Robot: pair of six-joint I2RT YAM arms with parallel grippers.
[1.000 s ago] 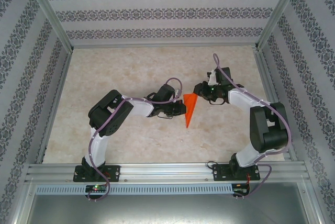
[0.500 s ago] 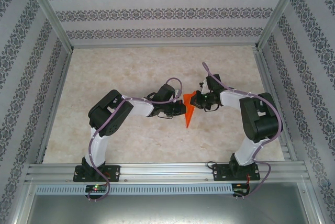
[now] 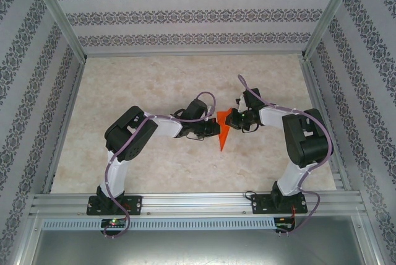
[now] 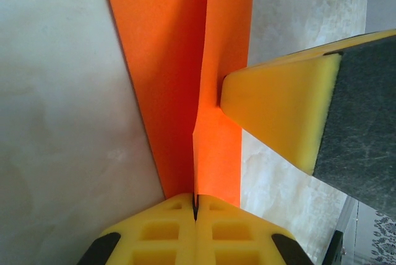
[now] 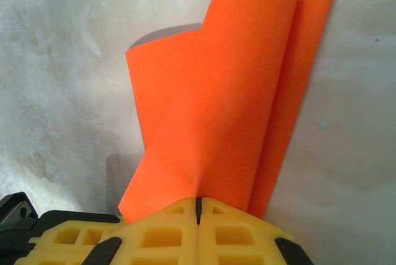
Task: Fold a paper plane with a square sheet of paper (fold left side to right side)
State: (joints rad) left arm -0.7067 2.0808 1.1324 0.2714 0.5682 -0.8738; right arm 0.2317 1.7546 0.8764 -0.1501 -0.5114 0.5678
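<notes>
Pinching the folded orange paper (image 3: 223, 132) from either side at the middle of the table (image 3: 154, 79), left gripper (image 4: 195, 208) and right gripper (image 5: 198, 207) both clamp it; light, limp and crease-prone, it likely wants gentle holds near its folds.

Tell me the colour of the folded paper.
The paper is plain bright orange-red, clearest in the right wrist view.

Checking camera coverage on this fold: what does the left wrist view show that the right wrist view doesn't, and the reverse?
Left wrist: the left gripper shut on the paper at its centre fold, a yellow finger of the other arm against the flap's side. Right wrist: the right gripper shut on a raised flap, the layered folded corner beyond. Both: orange paper on the pale table, pinched in closed jaws.
</notes>
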